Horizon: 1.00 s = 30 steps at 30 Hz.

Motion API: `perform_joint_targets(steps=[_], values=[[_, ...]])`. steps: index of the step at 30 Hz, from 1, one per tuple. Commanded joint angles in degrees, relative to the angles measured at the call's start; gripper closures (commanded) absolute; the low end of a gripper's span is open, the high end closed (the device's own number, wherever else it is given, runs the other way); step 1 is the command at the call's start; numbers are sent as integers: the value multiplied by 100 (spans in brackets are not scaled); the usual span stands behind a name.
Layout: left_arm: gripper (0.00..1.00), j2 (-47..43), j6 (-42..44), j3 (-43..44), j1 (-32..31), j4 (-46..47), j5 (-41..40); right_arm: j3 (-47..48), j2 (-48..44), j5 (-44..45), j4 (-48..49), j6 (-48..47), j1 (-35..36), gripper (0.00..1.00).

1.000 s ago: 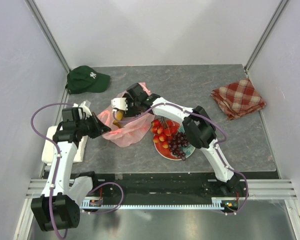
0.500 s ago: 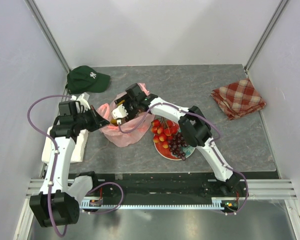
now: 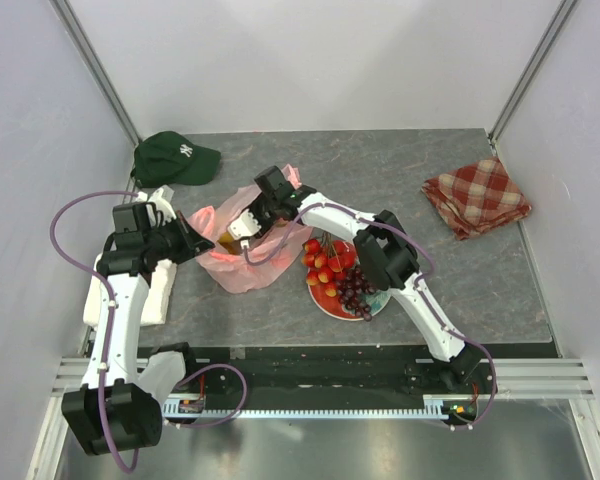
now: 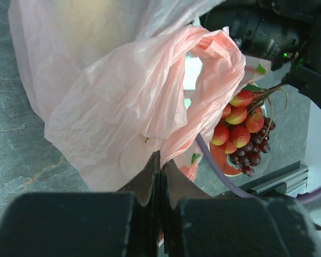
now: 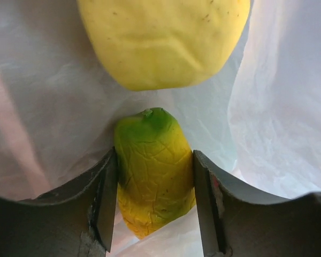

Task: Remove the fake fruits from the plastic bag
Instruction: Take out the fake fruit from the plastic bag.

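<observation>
Pulling the small yellow-green fruit [image 5: 150,150] out looks like your job now. Your right gripper [image 5: 154,198] is deep inside the plastic bag [image 3: 245,268], which lies left of the middle of the counter. Its two fingers press on both sides of that fruit. A big yellow lemon [image 5: 160,37] lies just past it. Your left gripper [image 4: 159,163] has its fingers tight together on a fold of the pink bag.

What could go wrong? The fruit is oblong, so it may pop out if you lift fast. The thin plastic may cling to the fingers and come up too. If the left hold slips, the bag may flop shut over the right arm.

The red plate [image 3: 328,303] sits just right of the bag, toward the near edge, with red berries [image 3: 323,262] and dark grapes [image 3: 355,290] on it. It is crowded, so look for a bare spot. A green cap [image 3: 175,158] is in the far left corner and a checked cloth [image 3: 477,195] is by the right edge. Both are well out of the way.
</observation>
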Motion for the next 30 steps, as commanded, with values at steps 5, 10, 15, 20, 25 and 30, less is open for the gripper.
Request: perform_joint_targets(steps=[5,10,15,20,25,30], values=[[97,13,75,176,94,411,-230,-801,-1989,-901,-277,1954,-4,66],[97,-5,5,185,111,596,-301,-969,-2660,-1543,-347,3844,-4,66],[97,22,-127,185,129,772,-301,-1188,-2888,-2220,-356,6129,-47,67],[97,162,-163,326,129,877,-266,-1391,-3047,-2502,-138,7350,-135,69],[97,215,-172,352,129,912,-239,-1005,-3362,-2151,-136,7951,-468,71],[96,171,-198,282,129,1000,-274,-741,-4004,-1931,-662,7873,-1057,70]])
